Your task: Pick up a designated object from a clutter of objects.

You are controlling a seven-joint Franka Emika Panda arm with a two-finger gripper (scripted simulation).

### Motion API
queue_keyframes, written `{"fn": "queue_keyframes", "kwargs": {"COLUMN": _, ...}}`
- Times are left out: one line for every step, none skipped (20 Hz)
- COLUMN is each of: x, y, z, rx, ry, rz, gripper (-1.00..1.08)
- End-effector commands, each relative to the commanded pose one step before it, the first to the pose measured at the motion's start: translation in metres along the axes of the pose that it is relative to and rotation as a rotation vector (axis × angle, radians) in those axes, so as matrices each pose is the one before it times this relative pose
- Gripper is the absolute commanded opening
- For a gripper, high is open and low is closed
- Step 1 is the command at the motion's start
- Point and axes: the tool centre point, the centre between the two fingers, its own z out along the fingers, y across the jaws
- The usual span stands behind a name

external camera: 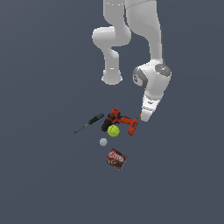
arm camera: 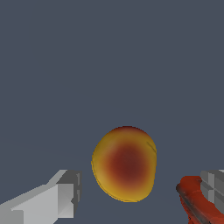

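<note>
Two views record this moment. Exterior view: the white jointed robot arm descends from above, and its gripper (external camera: 146, 116) hangs low over the dark grey floor (external camera: 43, 183), just beside the base end of the red-and-black power drill (external camera: 120, 122) on the exterior view's right. A yellow-green tennis ball (external camera: 113, 130) sits touching the drill's near side; a blue-handled screwdriver (external camera: 89, 122) lies towards the exterior view's left, a tiny white ball (external camera: 103, 141) is near the tennis ball, and a brown printed box (external camera: 117, 159) rests apart, nearer the camera. The target is not visible here, probably hidden behind the gripper.

Wrist view: the small round yellow fruit with a red blush, like a peach, lies on the floor between the two grey fingertips (arm camera: 65, 192), which stand wide apart and grasp nothing. The drill's red edge shows just beside one fingertip, so the claw appears aligned to straddle the fruit while skirting the drill; contact with that neighbour seems the main risk.
</note>
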Motion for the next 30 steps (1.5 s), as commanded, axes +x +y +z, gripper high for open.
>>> {"fn": "queue_keyframes", "kwargs": {"x": -0.00018, "y": -0.00055, "z": 0.01124, "rx": 0.00042, "ry": -0.00007, "rz": -0.00154, "gripper": 1.0}}
{"fn": "queue_keyframes", "kwargs": {"x": 0.00003, "y": -0.00014, "z": 0.00443, "rx": -0.00008, "ry": 0.00009, "rz": -0.00068, "gripper": 1.0}}
{"fn": "queue_keyframes", "kwargs": {"x": -0.00002, "y": -0.00007, "z": 0.00394, "rx": -0.00008, "ry": 0.00004, "rz": -0.00048, "gripper": 1.0}}
{"fn": "queue_keyframes", "kwargs": {"x": 0.0, "y": -0.00007, "z": 0.00344, "rx": -0.0001, "ry": 0.00002, "rz": -0.00048, "gripper": 1.0}}
{"fn": "queue_keyframes", "kwargs": {"x": -0.00011, "y": 0.0001, "z": 0.00297, "rx": 0.0, "ry": 0.0, "rz": 0.0, "gripper": 1.0}}
{"fn": "queue_keyframes", "kwargs": {"x": 0.00006, "y": -0.00008, "z": 0.00243, "rx": -0.00014, "ry": 0.00001, "rz": -0.00047, "gripper": 1.0}}
{"fn": "queue_keyframes", "kwargs": {"x": -0.00003, "y": 0.0001, "z": 0.00198, "rx": 0.0, "ry": 0.0, "rz": 0.0, "gripper": 1.0}}
{"fn": "queue_keyframes", "kwargs": {"x": 0.00015, "y": -0.00007, "z": 0.00141, "rx": -0.0002, "ry": 0.00003, "rz": -0.00044, "gripper": 1.0}}
{"fn": "queue_keyframes", "kwargs": {"x": 0.00007, "y": 0.00009, "z": 0.00098, "rx": 0.0, "ry": 0.0, "rz": 0.0, "gripper": 1.0}}
{"fn": "queue_keyframes", "kwargs": {"x": 0.00013, "y": 0.00008, "z": 0.00049, "rx": 0.0, "ry": 0.0, "rz": 0.0, "gripper": 1.0}}
{"fn": "queue_keyframes", "kwargs": {"x": 0.00019, "y": 0.00008, "z": -0.00001, "rx": 0.0, "ry": 0.0, "rz": 0.0, "gripper": 1.0}}
{"fn": "queue_keyframes", "kwargs": {"x": 0.0001, "y": 0.00019, "z": -0.0006, "rx": -0.00014, "ry": 0.00028, "rz": 0.00037, "gripper": 1.0}}
{"fn": "queue_keyframes", "kwargs": {"x": 0.00008, "y": 0.00002, "z": -0.00025, "rx": 0.0, "ry": 0.0, "rz": 0.0, "gripper": 1.0}}
{"fn": "queue_keyframes", "kwargs": {"x": 0.0, "y": 0.0, "z": 0.0, "rx": 0.0, "ry": 0.0, "rz": 0.0, "gripper": -1.0}}
{"fn": "queue_keyframes", "kwargs": {"x": 0.0, "y": 0.0, "z": 0.0, "rx": 0.0, "ry": 0.0, "rz": 0.0, "gripper": -1.0}}
{"fn": "queue_keyframes", "kwargs": {"x": 0.0, "y": 0.0, "z": 0.0, "rx": 0.0, "ry": 0.0, "rz": 0.0, "gripper": -1.0}}
{"fn": "queue_keyframes", "kwargs": {"x": 0.0, "y": 0.0, "z": 0.0, "rx": 0.0, "ry": 0.0, "rz": 0.0, "gripper": -1.0}}
{"fn": "queue_keyframes", "kwargs": {"x": 0.0, "y": 0.0, "z": 0.0, "rx": 0.0, "ry": 0.0, "rz": 0.0, "gripper": -1.0}}
{"fn": "queue_keyframes", "kwargs": {"x": 0.0, "y": 0.0, "z": 0.0, "rx": 0.0, "ry": 0.0, "rz": 0.0, "gripper": -1.0}}
{"fn": "queue_keyframes", "kwargs": {"x": 0.0, "y": 0.0, "z": 0.0, "rx": 0.0, "ry": 0.0, "rz": 0.0, "gripper": -1.0}}
{"fn": "queue_keyframes", "kwargs": {"x": 0.0, "y": 0.0, "z": 0.0, "rx": 0.0, "ry": 0.0, "rz": 0.0, "gripper": -1.0}}
{"fn": "queue_keyframes", "kwargs": {"x": 0.0, "y": 0.0, "z": 0.0, "rx": 0.0, "ry": 0.0, "rz": 0.0, "gripper": -1.0}}
{"fn": "queue_keyframes", "kwargs": {"x": 0.0, "y": 0.0, "z": 0.0, "rx": 0.0, "ry": 0.0, "rz": 0.0, "gripper": -1.0}}
{"fn": "queue_keyframes", "kwargs": {"x": 0.0016, "y": -0.00264, "z": -0.00014, "rx": 0.00119, "ry": 0.00038, "rz": -0.00583, "gripper": -1.0}}
{"fn": "queue_keyframes", "kwargs": {"x": -0.00021, "y": 0.0001, "z": -0.00017, "rx": 0.0, "ry": 0.0, "rz": 0.0, "gripper": -1.0}}
{"fn": "queue_keyframes", "kwargs": {"x": -0.00061, "y": 0.00029, "z": -0.0005, "rx": 0.0, "ry": 0.0, "rz": 0.0, "gripper": -1.0}}
{"fn": "queue_keyframes", "kwargs": {"x": -0.00102, "y": 0.00048, "z": -0.00083, "rx": 0.0, "ry": 0.0, "rz": 0.0, "gripper": -1.0}}
{"fn": "queue_keyframes", "kwargs": {"x": -0.00143, "y": 0.00066, "z": -0.00116, "rx": 0.0, "ry": 0.0, "rz": 0.0, "gripper": -1.0}}
{"fn": "queue_keyframes", "kwargs": {"x": -0.00183, "y": 0.00085, "z": -0.00149, "rx": 0.0, "ry": 0.0, "rz": 0.0, "gripper": -1.0}}
{"fn": "queue_keyframes", "kwargs": {"x": -0.00223, "y": 0.00104, "z": -0.00182, "rx": 0.0, "ry": 0.0, "rz": 0.0, "gripper": -1.0}}
